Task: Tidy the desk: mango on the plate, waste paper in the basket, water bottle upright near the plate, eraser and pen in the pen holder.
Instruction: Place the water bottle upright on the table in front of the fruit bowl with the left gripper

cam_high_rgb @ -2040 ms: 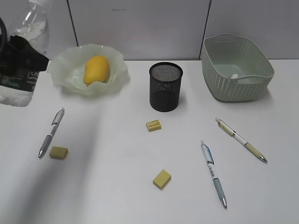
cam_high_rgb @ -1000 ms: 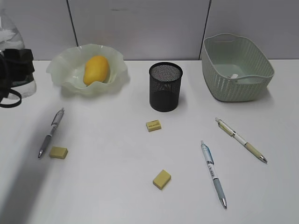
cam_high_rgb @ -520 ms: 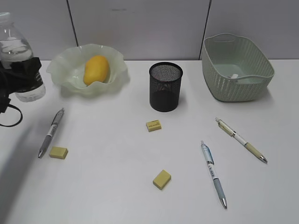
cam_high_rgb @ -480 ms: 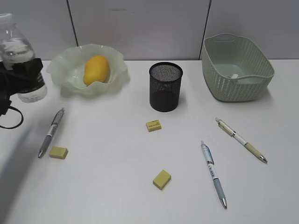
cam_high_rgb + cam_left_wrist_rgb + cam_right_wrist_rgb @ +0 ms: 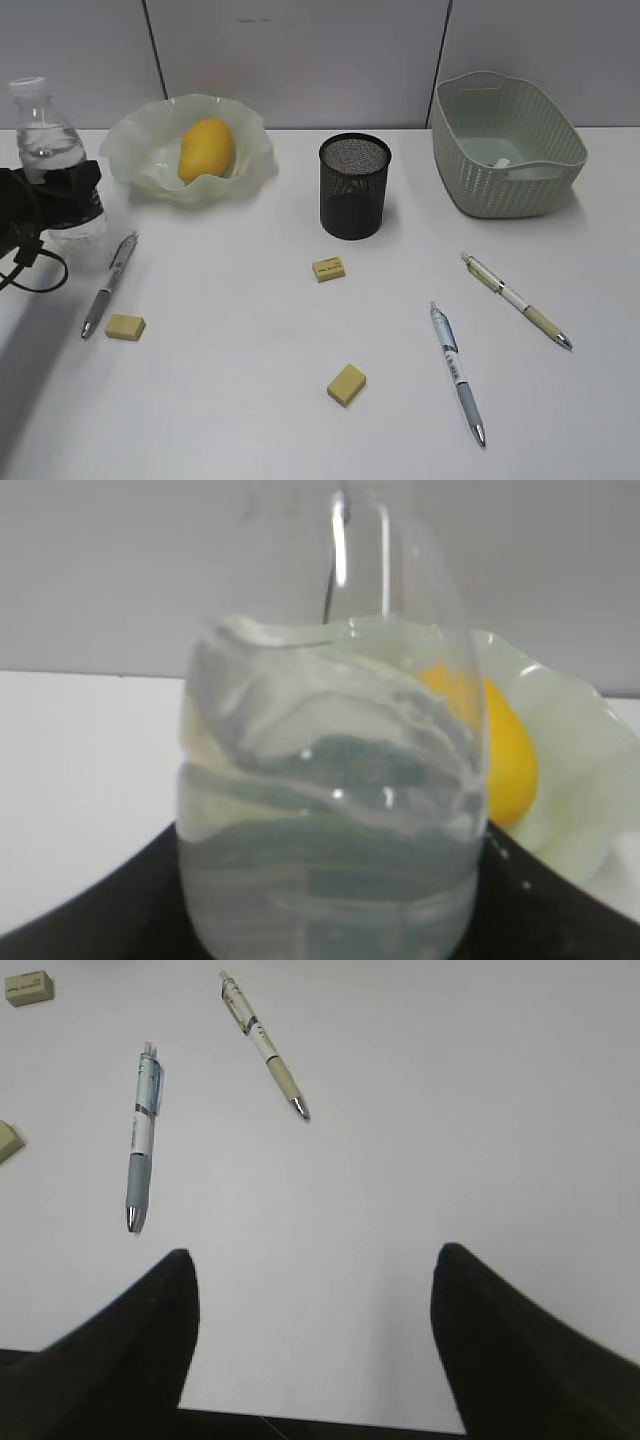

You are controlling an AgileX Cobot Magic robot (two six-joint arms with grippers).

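My left gripper (image 5: 55, 200) is shut on the clear water bottle (image 5: 50, 150), which is upright at the far left next to the pale green plate (image 5: 140, 150). The yellow mango (image 5: 206, 148) lies on that plate. The bottle (image 5: 330, 810) fills the left wrist view, with the mango (image 5: 505, 750) behind it. The black mesh pen holder (image 5: 354, 186) stands mid-table. Three pens (image 5: 110, 282) (image 5: 456, 370) (image 5: 515, 298) and three yellow erasers (image 5: 126, 326) (image 5: 329, 268) (image 5: 346, 383) lie on the table. White paper (image 5: 501, 163) lies in the green basket (image 5: 480, 190). My right gripper (image 5: 312, 1260) is open and empty over bare table.
The right wrist view shows two pens (image 5: 140, 1135) (image 5: 263, 1042) and two erasers (image 5: 28, 987) (image 5: 8, 1142) ahead of the jaws. A grey partition wall (image 5: 300, 60) runs behind the table.
My left gripper has brought the bottle down and to the right, from tilted high at the left edge to upright just above the table beside the plate. Nothing else moved.
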